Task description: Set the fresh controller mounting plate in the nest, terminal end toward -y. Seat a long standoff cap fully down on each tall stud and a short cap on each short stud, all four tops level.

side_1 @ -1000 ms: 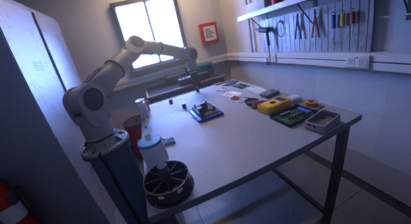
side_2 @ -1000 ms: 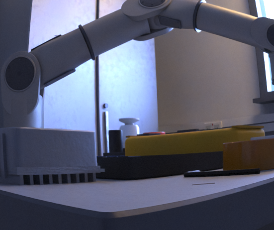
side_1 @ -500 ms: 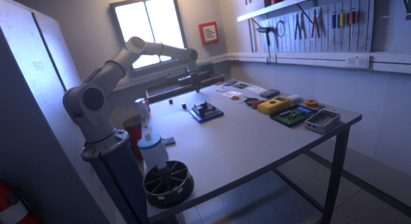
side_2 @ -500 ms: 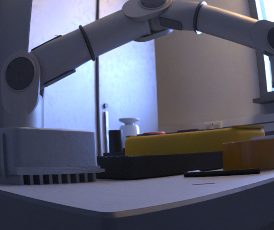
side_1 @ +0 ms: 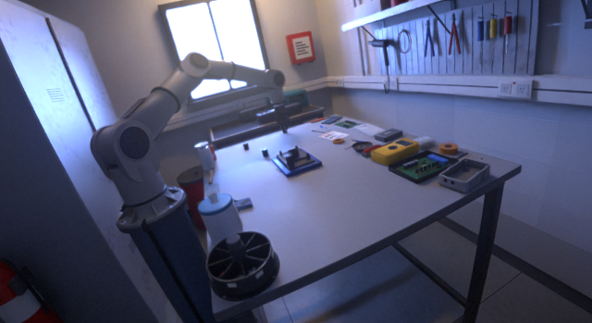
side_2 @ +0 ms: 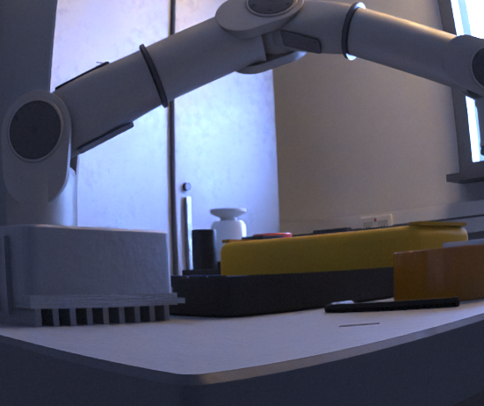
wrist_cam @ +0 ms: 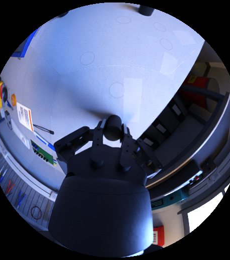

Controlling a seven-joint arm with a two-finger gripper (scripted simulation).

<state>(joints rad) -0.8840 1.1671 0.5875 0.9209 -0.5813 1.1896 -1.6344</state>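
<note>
On the far part of the table, the blue nest (side_1: 296, 164) carries a dark mounting plate (side_1: 294, 157) with studs standing up from it. Two dark standoff caps (side_1: 246, 146) (side_1: 265, 152) stand on the table to its left, apart from each other. Near the table's far edge a third dark cap (wrist_cam: 112, 127) stands upright on the tabletop, right between my fingers, and another cap (wrist_cam: 146, 10) shows at the top of the wrist camera. My gripper (wrist_cam: 112, 130) reaches straight down at that far edge (side_1: 282, 127) and is closed on the dark standoff cap.
A grey finned enclosure (side_1: 464, 174) sits at the table's near right corner, beside a green circuit board (side_1: 422, 165), a yellow meter (side_1: 394, 151) and an orange tape roll (side_1: 448, 148). A long dark tray (side_1: 259, 124) runs behind the table's far edge. A label card (wrist_cam: 24, 119) lies nearby.
</note>
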